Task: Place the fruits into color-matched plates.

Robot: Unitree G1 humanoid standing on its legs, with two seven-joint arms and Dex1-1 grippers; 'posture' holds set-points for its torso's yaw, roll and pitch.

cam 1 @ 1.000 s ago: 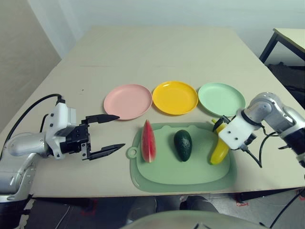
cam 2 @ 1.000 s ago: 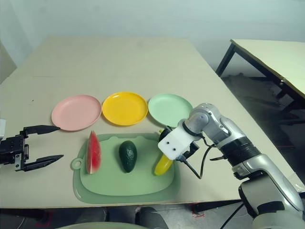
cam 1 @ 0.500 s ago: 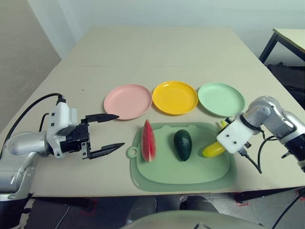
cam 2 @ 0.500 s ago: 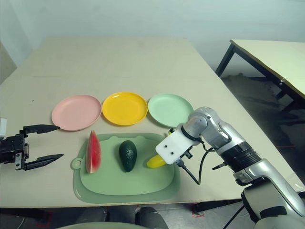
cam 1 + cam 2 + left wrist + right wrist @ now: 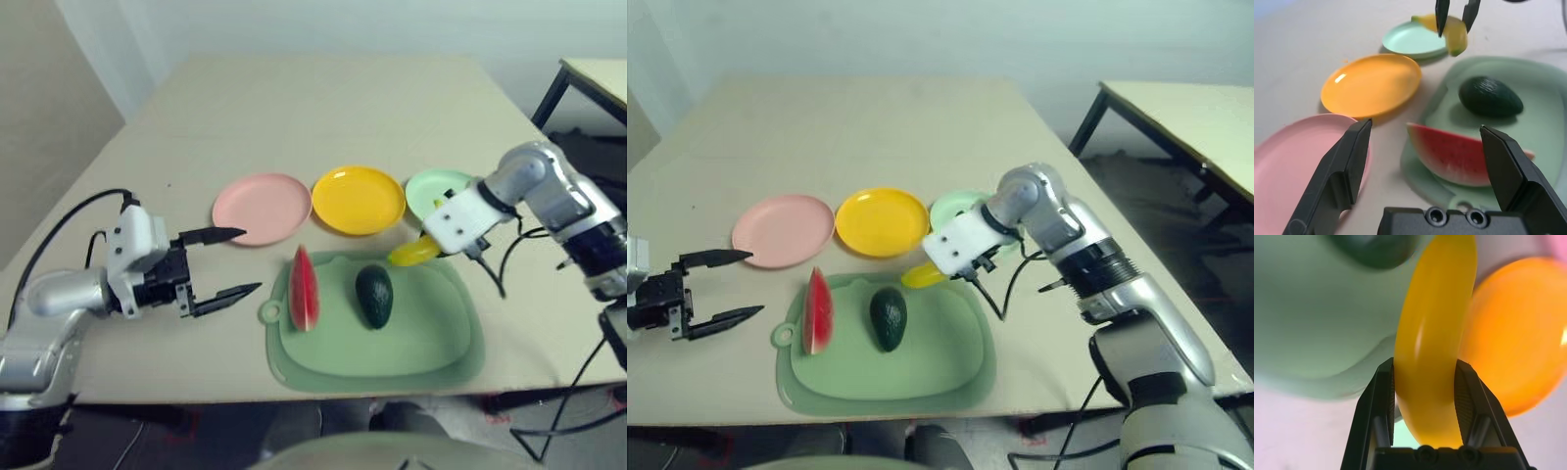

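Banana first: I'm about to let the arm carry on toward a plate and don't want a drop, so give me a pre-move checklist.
- Banana gripped between both fingers of the right gripper: ok.
- Banana lifted off the cutting mat: ok; the left wrist view shows it in the air.
- Yellow plate, its colour match, free of other things: ok.
- Banana over the yellow plate: not ok; it hangs beside it, near the mint plate.
- Left gripper open and away from the banana: ok.
- Grip firm enough against slipping: cannot tell.
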